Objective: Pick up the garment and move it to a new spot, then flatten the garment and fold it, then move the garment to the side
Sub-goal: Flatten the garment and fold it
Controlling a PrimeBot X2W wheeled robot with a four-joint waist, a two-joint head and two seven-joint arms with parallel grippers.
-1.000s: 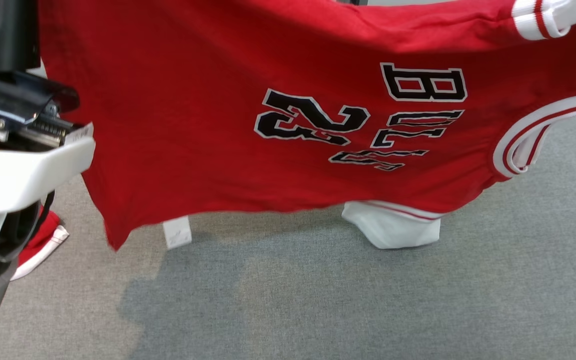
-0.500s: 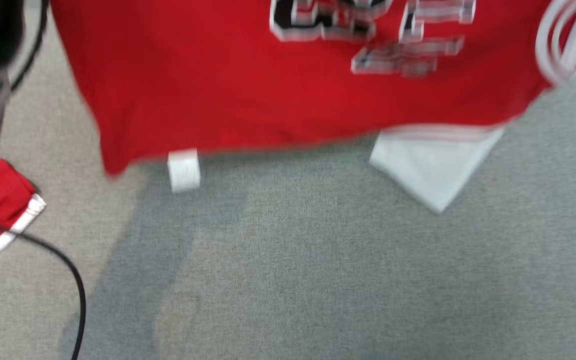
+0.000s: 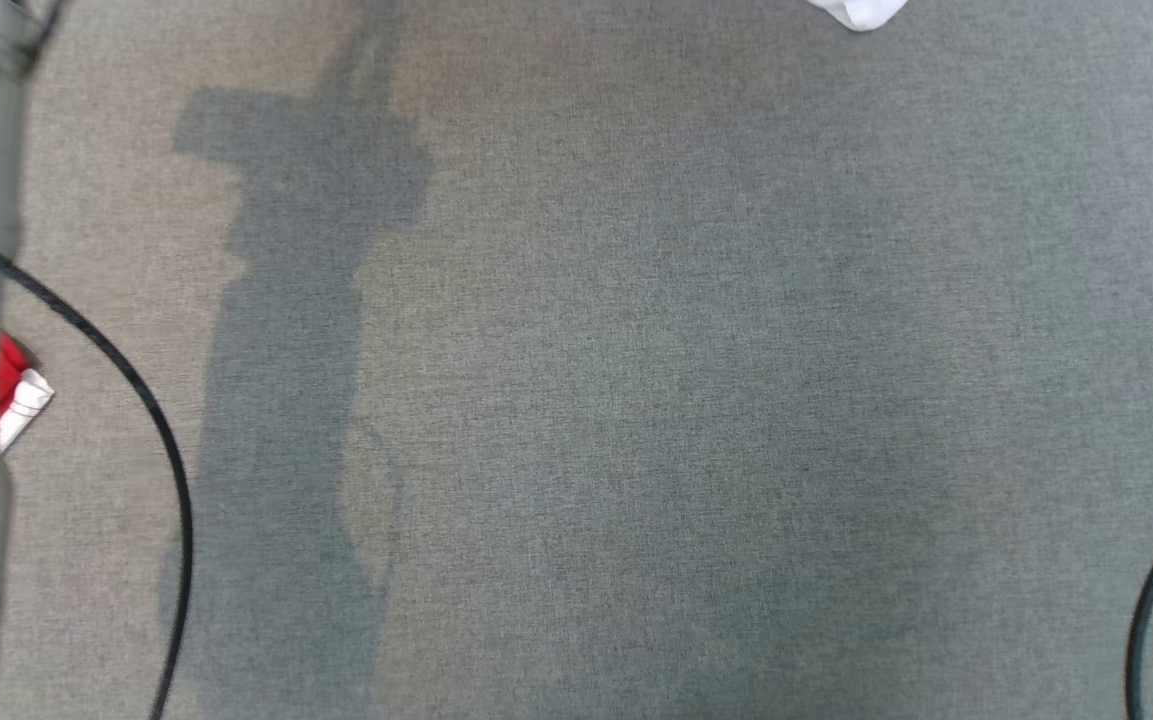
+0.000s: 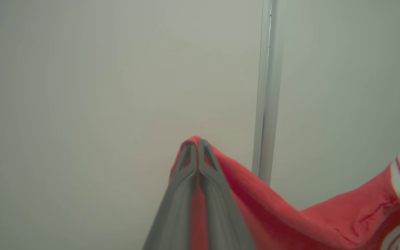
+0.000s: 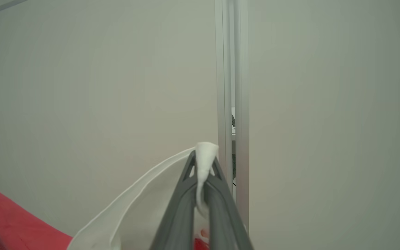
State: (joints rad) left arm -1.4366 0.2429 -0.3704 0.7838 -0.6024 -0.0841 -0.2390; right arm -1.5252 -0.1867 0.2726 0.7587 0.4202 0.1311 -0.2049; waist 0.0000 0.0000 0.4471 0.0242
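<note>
- A second ago the red garment [image 3: 858, 10] spanned the top of the head view. Now only a white corner of it dips in at the top edge, right of centre.
- The left end effector [image 4: 197, 144] has its fingers pressed together, pinching a red corner of the cloth.
- The right end effector [image 5: 203, 159] is clenched on a white-trimmed edge, with a tuft poking past the tips.
- The garment hangs in the air between the two. Its long axis runs left to right across the robot, plain red end at the left and white-striped end at the right, sagging in between.
- Below, the grey surface [image 3: 636, 400] lies open across the middle.
- A red-and-white cloth scrap [image 3: 21, 395] and a black cable [image 3: 151, 400] sit at its left edge, and a second cable [image 3: 1151, 600] curls in at the lower right.
- Both wrist views face a pale wall [image 4: 82, 86].
</note>
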